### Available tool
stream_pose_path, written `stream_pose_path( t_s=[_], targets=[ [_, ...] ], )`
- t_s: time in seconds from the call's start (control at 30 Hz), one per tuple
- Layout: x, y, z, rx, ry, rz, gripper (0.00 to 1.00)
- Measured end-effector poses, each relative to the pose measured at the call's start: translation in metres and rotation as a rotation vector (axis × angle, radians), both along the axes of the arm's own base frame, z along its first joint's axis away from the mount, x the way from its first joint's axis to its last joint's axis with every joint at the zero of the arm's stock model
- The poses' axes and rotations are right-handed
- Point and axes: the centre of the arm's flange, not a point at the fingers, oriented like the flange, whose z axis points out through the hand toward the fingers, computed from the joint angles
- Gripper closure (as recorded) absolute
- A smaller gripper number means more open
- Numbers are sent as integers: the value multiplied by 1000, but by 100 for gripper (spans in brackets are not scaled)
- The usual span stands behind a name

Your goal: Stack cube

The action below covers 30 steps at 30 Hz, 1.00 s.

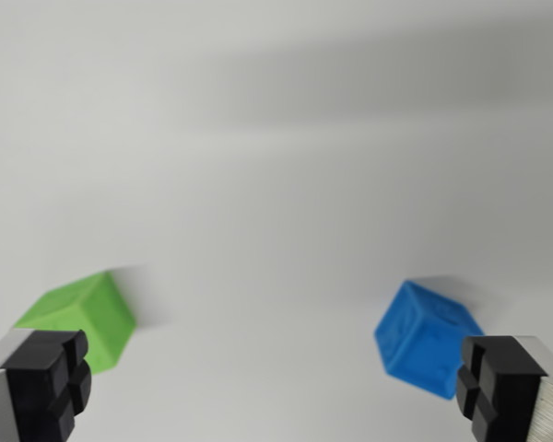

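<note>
A green cube [88, 316] lies on the white surface at the wrist view's lower left, partly behind my left finger [46, 382]. A blue cube [424, 341] with embossed faces sits at the lower right, tilted, its corner hidden by my right finger [502, 387]. My gripper [275, 391] is open, fingers far apart, with nothing between them. Both cubes rest apart from each other, one near each fingertip. The picture is blurred.
The white tabletop [276, 166] stretches ahead of the gripper, with soft grey shadows across its far part. No other objects show.
</note>
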Motion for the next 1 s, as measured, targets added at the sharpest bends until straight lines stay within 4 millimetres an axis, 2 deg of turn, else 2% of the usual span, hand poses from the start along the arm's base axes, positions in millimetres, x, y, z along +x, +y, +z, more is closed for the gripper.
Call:
stream_pose_path(
  t_s=[1.0],
  targets=[
    [-83, -48, -60, -4, -17, -275, 0]
  ],
)
